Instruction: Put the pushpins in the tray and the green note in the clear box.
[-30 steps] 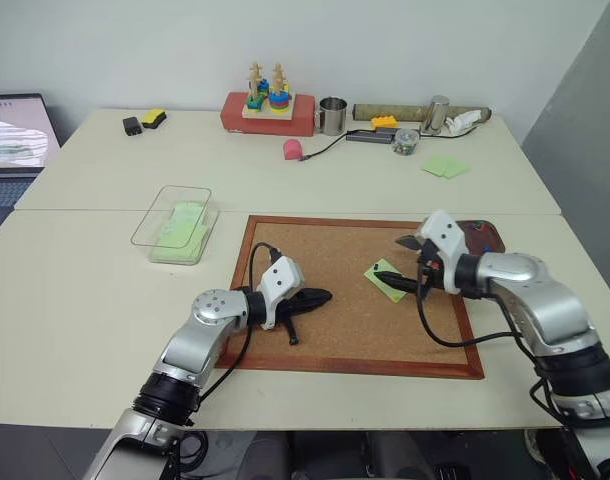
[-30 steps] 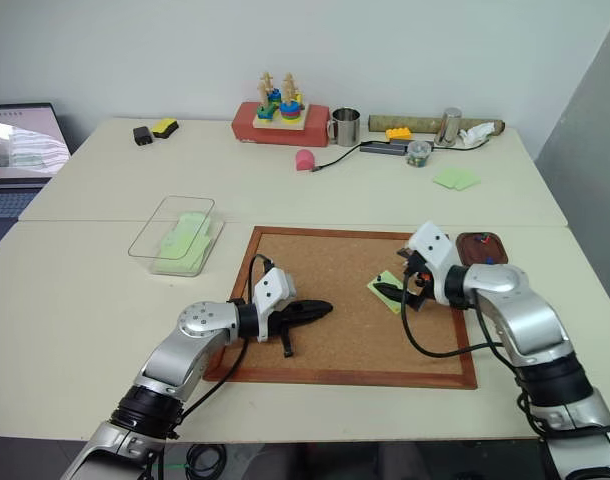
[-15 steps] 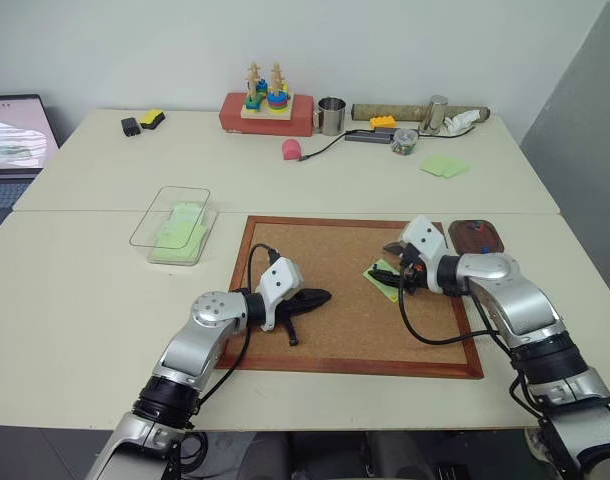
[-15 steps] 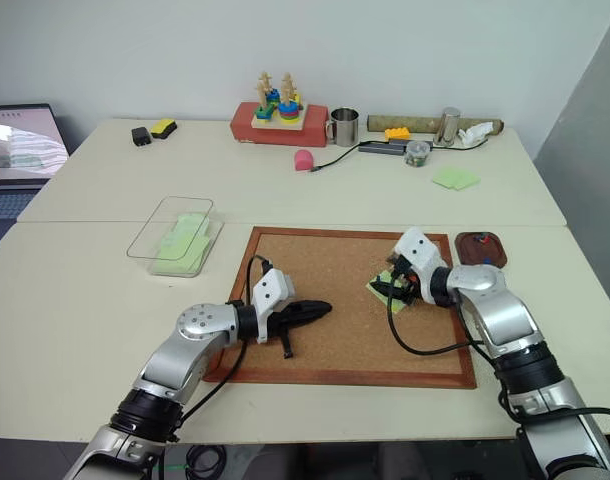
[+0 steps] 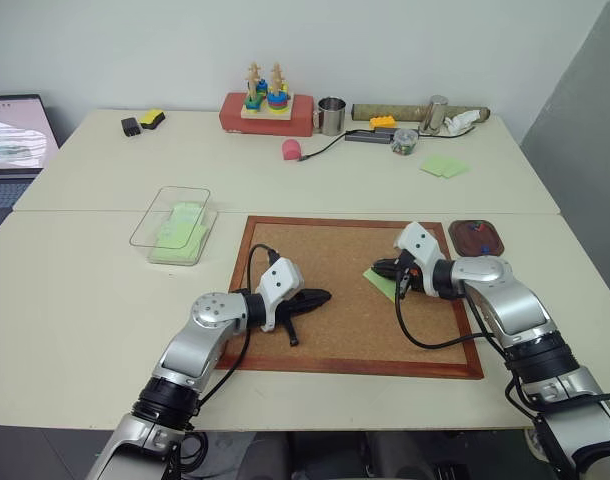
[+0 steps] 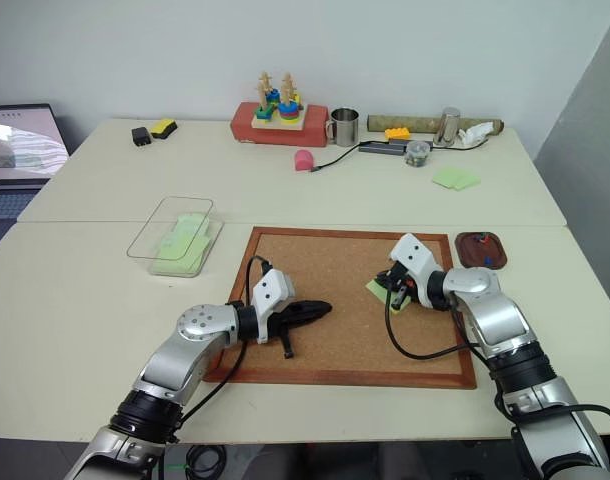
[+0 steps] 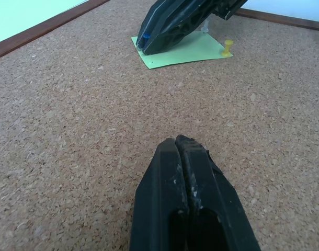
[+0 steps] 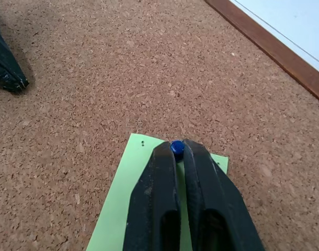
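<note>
The left gripper (image 7: 181, 144) rests low over the cork board (image 5: 325, 330), its two black fingers pressed together with nothing between them. Ahead of its tips, across bare cork, lies the green note (image 7: 183, 51), flat on the board. The right gripper (image 8: 177, 148) sits on that note, fingers pinched onto the blue head of a pushpin (image 8: 176, 148) at their very tips; the pin's shaft is hidden between the fingers, so whether it is in the cork or lifted cannot be told. A yellow pushpin (image 7: 228, 46) stands at the note's corner beside the right gripper. Much of the note is covered by the right gripper's fingers in the head views.

Beyond the right gripper, just off the board's far right corner, sits the tray (image 5: 477, 237), with small red and blue specks in it too tiny to make out. Well off past the left gripper's side is the clear box (image 5: 175, 225), pale green paper inside it.

Both tables are cream-coloured and butt together. Along the far edge stand a red block with a stacking toy (image 5: 268, 105), a metal cup (image 5: 332, 115), a pink object (image 5: 292, 149) and a pair of paler green notes (image 5: 444, 166). A laptop (image 5: 15, 135) is cut off at the edge, against a plain white wall.
</note>
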You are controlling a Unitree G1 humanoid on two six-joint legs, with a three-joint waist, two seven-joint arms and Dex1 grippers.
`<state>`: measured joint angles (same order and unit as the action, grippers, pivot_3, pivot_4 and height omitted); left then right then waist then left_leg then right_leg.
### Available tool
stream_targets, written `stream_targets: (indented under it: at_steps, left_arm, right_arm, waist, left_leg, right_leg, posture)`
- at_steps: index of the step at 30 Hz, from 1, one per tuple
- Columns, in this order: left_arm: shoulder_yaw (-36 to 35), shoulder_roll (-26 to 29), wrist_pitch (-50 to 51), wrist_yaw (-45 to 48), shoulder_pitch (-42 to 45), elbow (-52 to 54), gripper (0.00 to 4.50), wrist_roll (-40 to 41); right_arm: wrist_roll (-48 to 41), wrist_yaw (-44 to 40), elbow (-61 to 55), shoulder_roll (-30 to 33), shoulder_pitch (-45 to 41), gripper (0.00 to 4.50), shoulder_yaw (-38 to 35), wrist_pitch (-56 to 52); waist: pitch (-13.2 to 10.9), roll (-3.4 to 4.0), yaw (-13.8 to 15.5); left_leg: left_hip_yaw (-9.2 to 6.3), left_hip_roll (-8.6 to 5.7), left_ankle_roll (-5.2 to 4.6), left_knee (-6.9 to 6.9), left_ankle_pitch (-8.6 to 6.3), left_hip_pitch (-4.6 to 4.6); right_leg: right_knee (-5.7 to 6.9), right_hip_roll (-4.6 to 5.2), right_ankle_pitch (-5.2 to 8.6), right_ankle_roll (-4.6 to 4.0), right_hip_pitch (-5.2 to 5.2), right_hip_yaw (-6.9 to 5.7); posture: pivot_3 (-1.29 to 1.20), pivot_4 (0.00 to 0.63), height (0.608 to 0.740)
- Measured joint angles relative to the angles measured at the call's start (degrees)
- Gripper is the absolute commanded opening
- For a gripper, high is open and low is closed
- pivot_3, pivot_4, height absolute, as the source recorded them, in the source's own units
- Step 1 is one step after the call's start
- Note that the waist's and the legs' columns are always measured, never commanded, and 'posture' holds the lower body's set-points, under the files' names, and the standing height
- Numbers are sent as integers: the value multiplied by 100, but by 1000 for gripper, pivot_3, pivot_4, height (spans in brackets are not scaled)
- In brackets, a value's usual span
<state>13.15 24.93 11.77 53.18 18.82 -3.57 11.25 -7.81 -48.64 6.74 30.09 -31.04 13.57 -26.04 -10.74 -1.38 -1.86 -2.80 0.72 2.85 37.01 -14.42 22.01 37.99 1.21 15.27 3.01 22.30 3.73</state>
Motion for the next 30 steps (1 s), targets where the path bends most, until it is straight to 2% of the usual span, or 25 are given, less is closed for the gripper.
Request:
stream_targets:
  at_steps: [30]
  left_arm:
    - [7, -25, -110, -29, -3, -46, 0, -106]
  right_arm:
    - [-297, -275, -551, 89, 68, 14, -343, -601]
  waist:
    - [1, 1, 1]
  left_leg:
    - [-2, 0, 0, 1, 0, -2]
  right_leg:
    - [1, 0, 0, 0, -2, -1]
  posture:
    - [0, 150, 740]
